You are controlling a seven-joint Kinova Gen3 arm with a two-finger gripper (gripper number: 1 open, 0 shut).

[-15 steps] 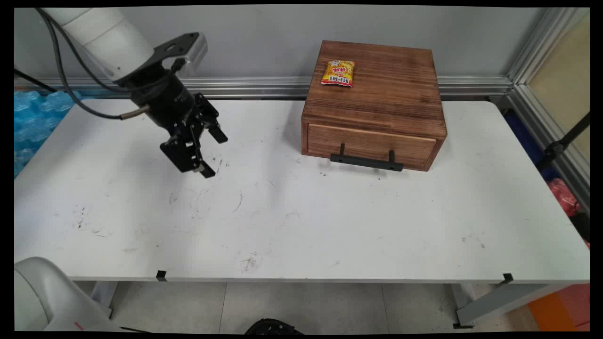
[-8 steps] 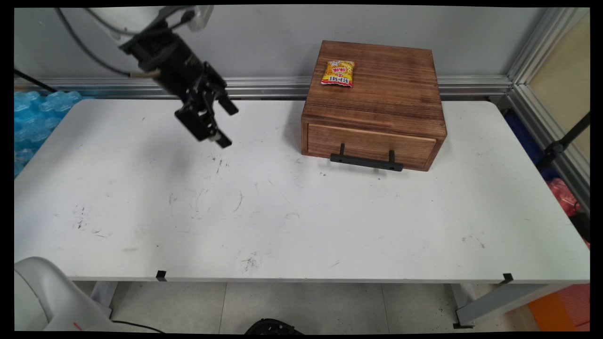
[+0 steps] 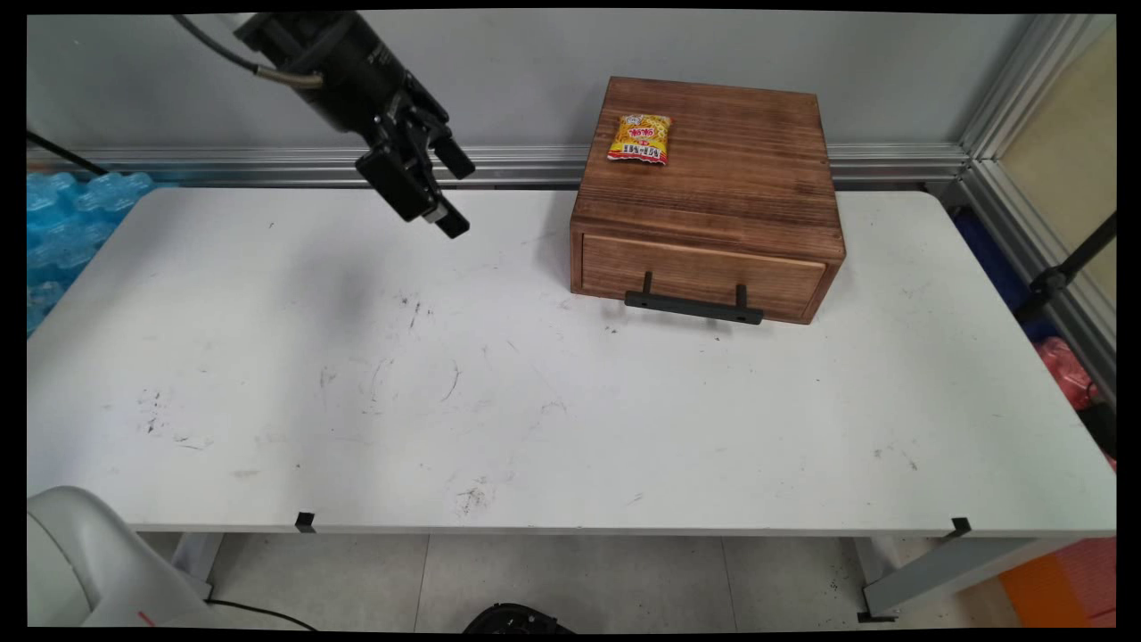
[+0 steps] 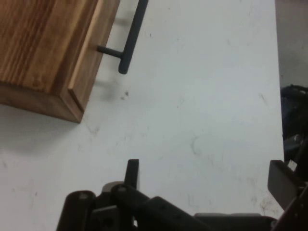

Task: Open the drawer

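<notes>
The only printed matter I can see is on the yellow snack packet lying on top of the wooden drawer box. The packet carries a red band with light characters along its lower edge and more red print above it, but the characters are too small for me to read. No brand, number or sign can be made out on the drawer box, on the tabletop or in my hand view.
</notes>
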